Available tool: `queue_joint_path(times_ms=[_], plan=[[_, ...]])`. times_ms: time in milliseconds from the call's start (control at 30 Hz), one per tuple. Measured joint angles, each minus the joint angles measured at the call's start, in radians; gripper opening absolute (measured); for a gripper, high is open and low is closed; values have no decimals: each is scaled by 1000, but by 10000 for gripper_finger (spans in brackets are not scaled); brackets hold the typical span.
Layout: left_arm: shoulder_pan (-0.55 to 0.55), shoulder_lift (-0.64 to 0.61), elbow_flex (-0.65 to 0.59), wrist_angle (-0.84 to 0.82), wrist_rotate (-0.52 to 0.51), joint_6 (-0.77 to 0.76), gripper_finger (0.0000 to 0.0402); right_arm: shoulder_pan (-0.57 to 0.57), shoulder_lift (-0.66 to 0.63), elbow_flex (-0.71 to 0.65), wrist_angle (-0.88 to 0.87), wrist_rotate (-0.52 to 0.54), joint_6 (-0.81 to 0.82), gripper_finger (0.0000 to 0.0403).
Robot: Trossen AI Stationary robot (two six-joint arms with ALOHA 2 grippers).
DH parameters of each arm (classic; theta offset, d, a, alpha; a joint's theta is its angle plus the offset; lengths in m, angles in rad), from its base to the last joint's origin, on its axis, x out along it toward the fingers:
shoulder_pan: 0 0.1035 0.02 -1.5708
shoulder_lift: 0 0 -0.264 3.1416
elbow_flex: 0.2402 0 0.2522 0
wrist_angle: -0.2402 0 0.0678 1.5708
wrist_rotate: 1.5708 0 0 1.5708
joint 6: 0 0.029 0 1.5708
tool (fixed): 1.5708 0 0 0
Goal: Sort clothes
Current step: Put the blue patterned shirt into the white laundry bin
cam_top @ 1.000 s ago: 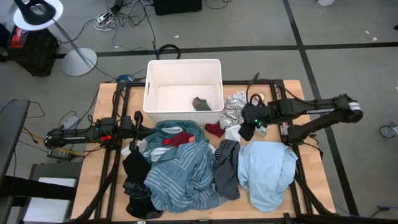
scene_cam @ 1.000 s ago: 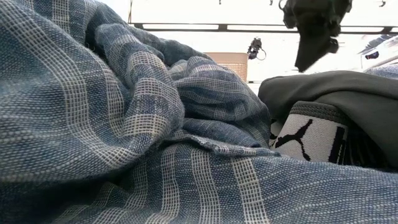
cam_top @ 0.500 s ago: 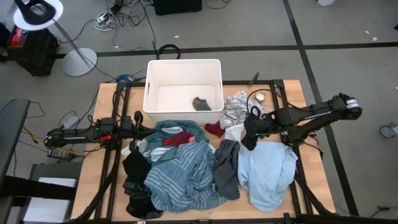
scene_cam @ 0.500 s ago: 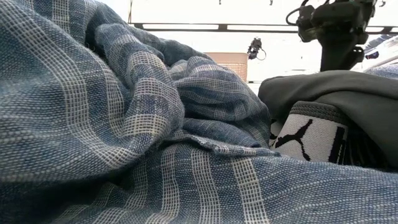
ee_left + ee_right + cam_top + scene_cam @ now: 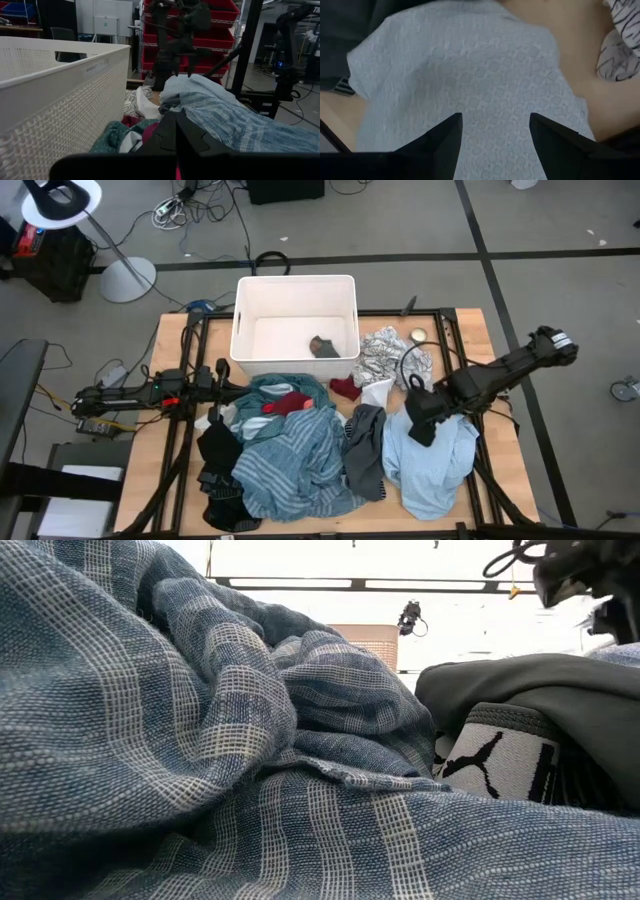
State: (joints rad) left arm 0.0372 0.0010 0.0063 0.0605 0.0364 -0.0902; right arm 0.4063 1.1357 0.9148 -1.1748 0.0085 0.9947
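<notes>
The clothes lie in a heap on the table's near half: a blue-striped garment (image 5: 290, 455) (image 5: 200, 740), a teal one (image 5: 272, 388), a red one (image 5: 288, 402), a black one (image 5: 218, 445), a grey one (image 5: 365, 448) (image 5: 540, 690), a light blue one (image 5: 435, 465) (image 5: 470, 75) and a white-grey patterned one (image 5: 385, 355). My right gripper (image 5: 420, 425) (image 5: 495, 145) hangs open, pointing down just above the light blue garment's far part. My left gripper (image 5: 222, 378) (image 5: 176, 135) is shut and level at the heap's far left, beside the white tub (image 5: 250, 300).
A small dark item (image 5: 323, 346) lies inside the tub at the table's far side. A small round object (image 5: 418, 335) sits on the table near the patterned garment. Black frame rails (image 5: 185, 430) run along the table's sides. Bare wood (image 5: 495, 445) shows at the right edge.
My right gripper has swung from beside the tub's near right corner toward the table's near edge and somewhat to the right. It has sunk and tipped to point down over the light blue garment. The clothes have not moved.
</notes>
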Motion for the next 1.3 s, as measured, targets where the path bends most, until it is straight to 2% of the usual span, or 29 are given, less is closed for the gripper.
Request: queue_joint_path(times_ms=[167, 333, 600, 767, 900, 1100, 1300], plan=[[0, 0, 0, 0, 0, 0, 0, 76, 3, -69, 71, 42, -1, 230], [0, 0, 0, 0, 0, 0, 0, 116, 4, -194, 192, 44, -1, 229], [0, 0, 0, 0, 0, 0, 0, 123, 3, -394, 418, 45, 14, 229], [0, 0, 0, 0, 0, 0, 0, 122, 1, -455, 466, 63, 85, 224], [0, 0, 0, 0, 0, 0, 0, 123, 1, -465, 477, 105, 86, 178], [0, 0, 0, 0, 0, 0, 0, 122, 0, -466, 495, 147, 85, 32], [0, 0, 0, 0, 0, 0, 0, 121, 3, -422, 475, 182, 82, 31]])
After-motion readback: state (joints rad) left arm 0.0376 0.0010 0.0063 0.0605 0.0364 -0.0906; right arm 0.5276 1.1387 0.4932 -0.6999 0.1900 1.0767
